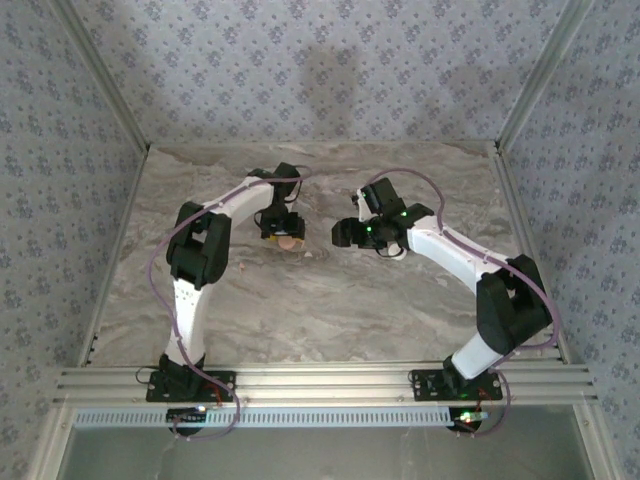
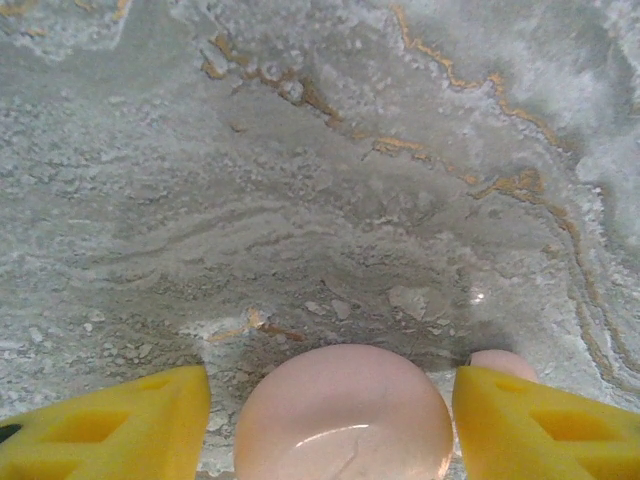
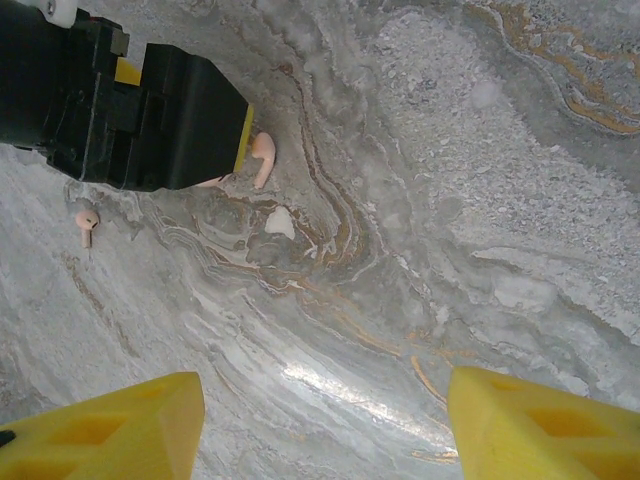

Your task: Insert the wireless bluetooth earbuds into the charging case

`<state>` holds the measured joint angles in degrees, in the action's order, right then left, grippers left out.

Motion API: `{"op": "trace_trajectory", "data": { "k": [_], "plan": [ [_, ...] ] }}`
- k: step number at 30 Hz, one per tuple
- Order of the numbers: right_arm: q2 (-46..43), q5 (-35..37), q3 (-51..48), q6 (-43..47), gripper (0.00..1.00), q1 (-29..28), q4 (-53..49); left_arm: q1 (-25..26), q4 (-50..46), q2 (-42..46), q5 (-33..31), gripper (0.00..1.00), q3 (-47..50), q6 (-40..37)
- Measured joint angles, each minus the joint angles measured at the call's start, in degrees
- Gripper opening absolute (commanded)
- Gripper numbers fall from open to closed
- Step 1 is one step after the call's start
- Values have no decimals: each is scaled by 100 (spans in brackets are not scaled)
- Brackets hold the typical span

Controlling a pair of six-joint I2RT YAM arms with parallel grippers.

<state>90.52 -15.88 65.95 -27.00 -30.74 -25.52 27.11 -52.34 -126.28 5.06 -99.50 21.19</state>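
Note:
The charging case, a pale pink glossy round shell, lies on the marble between the yellow fingers of my left gripper, which is open with a gap on both sides. From above the case shows just under the left gripper. One pinkish-white earbud lies beside that gripper's finger, and its tip peeks behind the right finger. A second earbud lies apart on the marble. My right gripper hangs open over bare marble, facing the left gripper; from above the right gripper is a short way right of the case.
The marble tabletop is bounded by aluminium rails at the near edge and papered walls on the other sides. Both arms arch inward, their grippers apart near the table's middle.

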Motion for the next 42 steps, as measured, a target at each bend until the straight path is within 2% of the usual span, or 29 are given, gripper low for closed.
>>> {"op": "trace_trajectory", "data": {
  "k": [4,14,22,29,37,42],
  "plan": [
    [0,0,0,2,66,-13,-2,0,-11,-2,-42,57,2,-13],
    [-208,2,-37,44,66,-22,-2,33,37,28,-201,47,81,-72],
    [-282,2,-55,46,66,-22,-2,116,245,297,-192,47,485,-74],
    [-319,-50,-57,42,66,-20,42,227,557,970,-192,46,1451,-192],
    [-385,-553,-376,-188,65,66,470,254,1008,1801,-131,46,2334,-887],
    [-387,-1121,-658,-426,65,330,686,267,1408,2269,330,46,2726,-1491]
  ]
}}
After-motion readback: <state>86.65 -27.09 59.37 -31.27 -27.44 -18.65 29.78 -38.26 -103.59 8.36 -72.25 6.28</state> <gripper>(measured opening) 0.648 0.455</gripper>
